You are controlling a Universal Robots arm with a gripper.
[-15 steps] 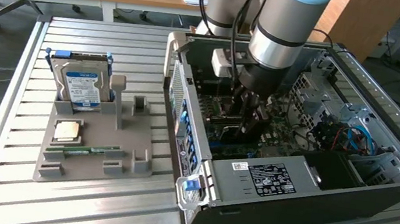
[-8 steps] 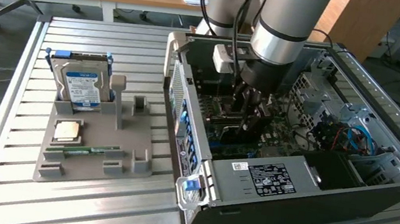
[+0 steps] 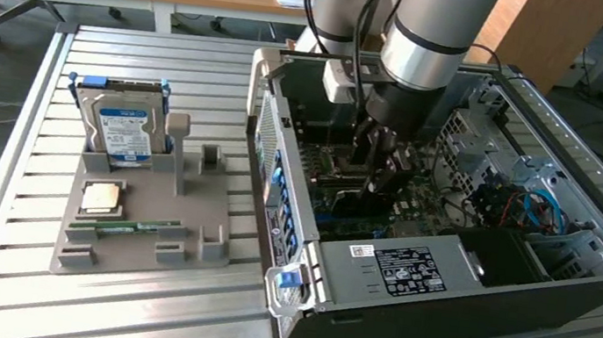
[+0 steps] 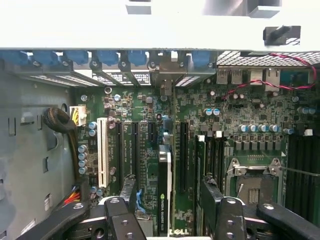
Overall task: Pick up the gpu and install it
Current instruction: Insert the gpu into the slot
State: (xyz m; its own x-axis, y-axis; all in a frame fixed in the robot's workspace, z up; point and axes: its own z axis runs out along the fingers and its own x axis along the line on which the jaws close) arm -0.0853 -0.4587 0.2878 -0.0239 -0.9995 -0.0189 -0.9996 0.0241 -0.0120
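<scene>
The gpu (image 4: 164,192) stands on edge in a motherboard slot, its black top edge with white lettering facing the wrist camera and its metal bracket end toward the case's rear wall. My gripper (image 4: 169,195) is open and straddles the card. One black finger (image 4: 128,192) and the other (image 4: 210,192) stand on either side of it with a gap to each. In the exterior view the gripper (image 3: 379,167) reaches down inside the open computer case (image 3: 474,291), over the green motherboard.
A grey holder (image 3: 200,217) on the slatted table at the exterior view's left carries a hard drive (image 3: 123,131), a square chip (image 3: 100,197) and a memory stick (image 3: 128,226). Around the card are a white slot (image 4: 102,150), the processor socket (image 4: 255,180) and cable bundles (image 4: 62,122).
</scene>
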